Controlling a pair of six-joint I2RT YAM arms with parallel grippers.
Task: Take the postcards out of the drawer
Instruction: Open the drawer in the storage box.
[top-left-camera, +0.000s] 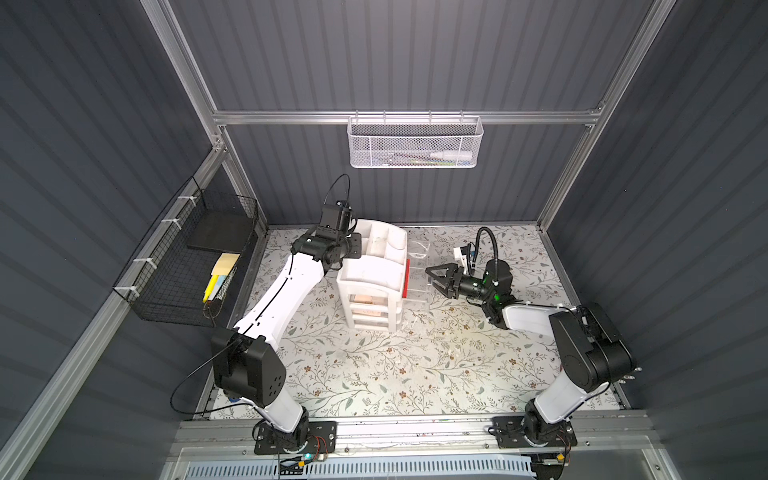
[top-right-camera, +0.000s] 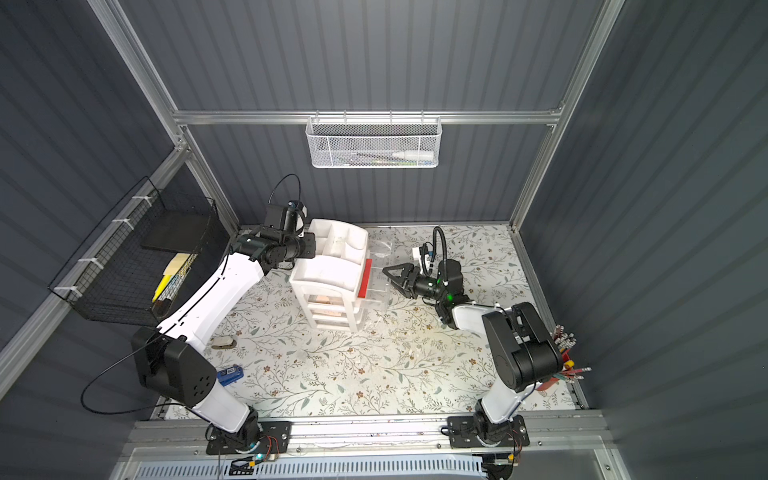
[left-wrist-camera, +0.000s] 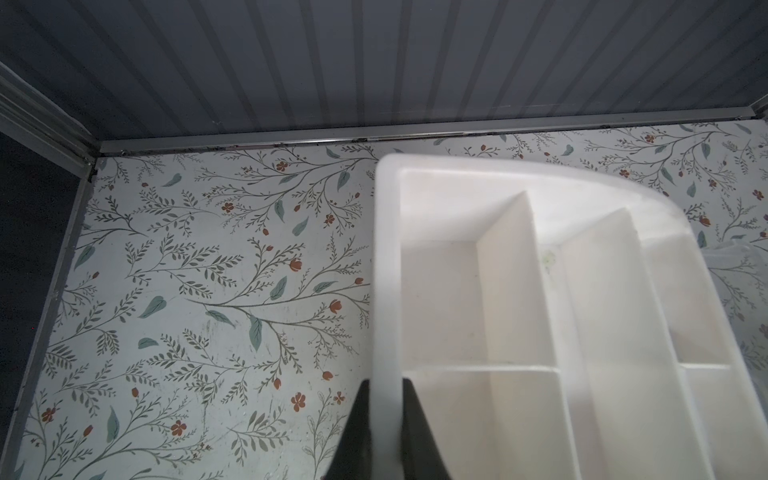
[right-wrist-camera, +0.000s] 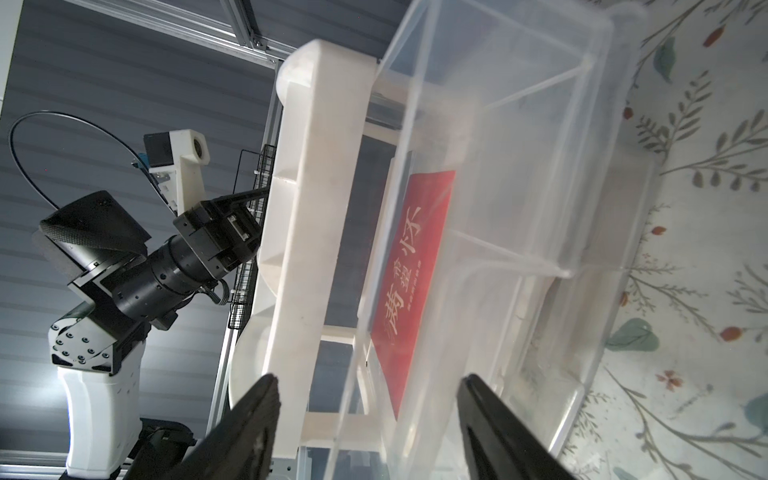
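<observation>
Left wall: black wire basket (top-left-camera: 166, 266) with yellow sticky-note pads (top-left-camera: 226, 264), not task items.

Left tool (left-wrist-camera: 385, 386): pinched narrow on the rim of the white organizer (top-left-camera: 370, 270), apparently bracing it.

Peach-pink cards (top-left-camera: 365, 300) seem to show through the organizer's lower tiers, though they are too small to confirm.

Upper clear drawer (right-wrist-camera: 519, 166) stands out toward the right. The red postcard (right-wrist-camera: 415, 266) is inside at the inner end, close to the organizer. I cannot tell whether it lies flat or leans.

Right tool (right-wrist-camera: 369, 376): wide and empty, just beside the drawer's outer end.

Step, as I judge it: the drawer is open and the first card is not yet lifted. The next move calls for closing the jaws on the drawer's outer end and pulling it further out.

In the way: the drawer walls, its dividers and the organizer's overhanging top. The flowered counter (top-left-camera: 395, 374) in front looks suitable for setting cards down.
</observation>
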